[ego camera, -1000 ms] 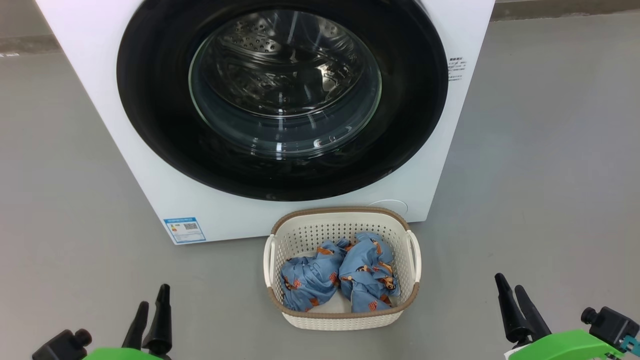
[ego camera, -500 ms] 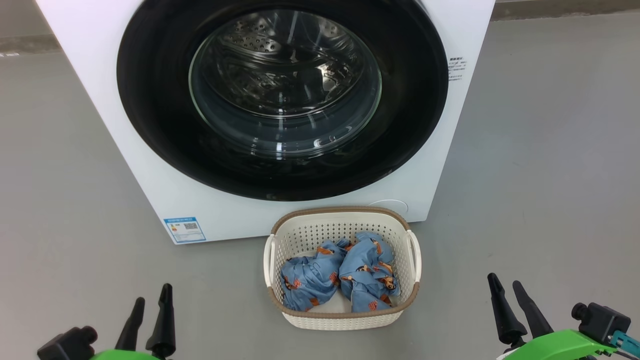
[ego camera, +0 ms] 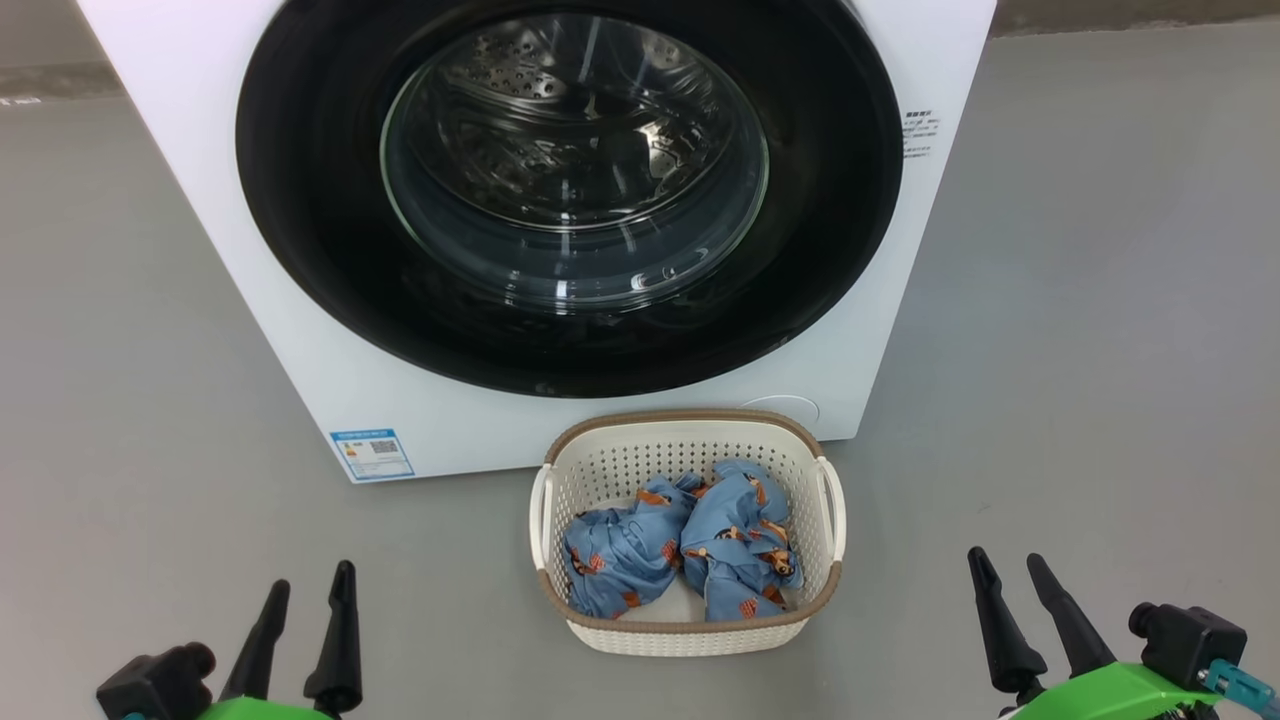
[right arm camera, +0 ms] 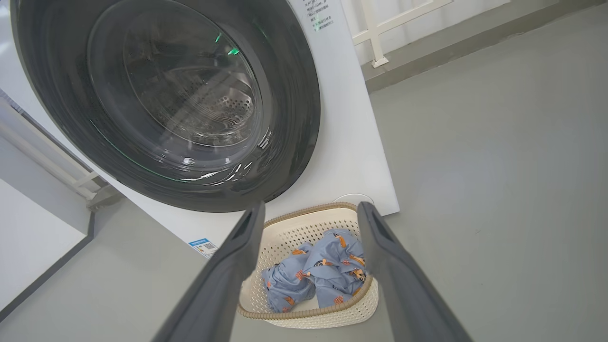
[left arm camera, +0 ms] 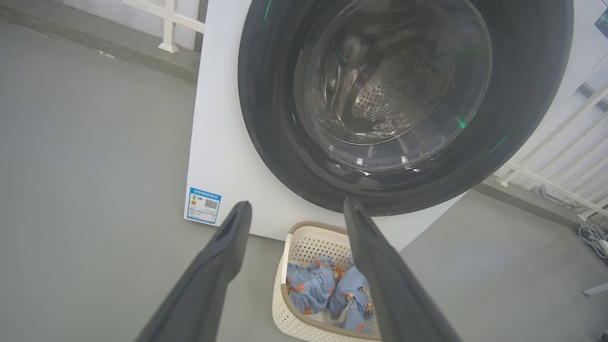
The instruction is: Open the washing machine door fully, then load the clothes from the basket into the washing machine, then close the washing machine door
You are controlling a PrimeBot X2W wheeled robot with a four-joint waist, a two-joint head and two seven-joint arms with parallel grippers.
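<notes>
Door (ego camera: pixel 573 170) shut, flush with the washer (ego camera: pixel 250 330) front; steel drum seen through its glass. Blue label (ego camera: pixel 372 453) at the washer's lower left corner.

Basket (ego camera: pixel 690 420) on the grey floor (ego camera: pixel 150 400), right in front of the washer and just below the door rim; cannot tell whether it touches the front panel.

Clothes (ego camera: pixel 680 550): two crumpled blue bundles in the basket, side by side and touching.

Left gripper (ego camera: pixel 312 576) at lower left of head view, fingers spread, nothing between them, over bare floor well to the left of the basket.

Right gripper (ego camera: pixel 1005 556) at lower right, fingers spread, empty, well to the right of the basket.

Each wrist view looks between its spread fingers towards basket and door. White railing (left arm camera: pixel 171 19) stands behind the washer.
</notes>
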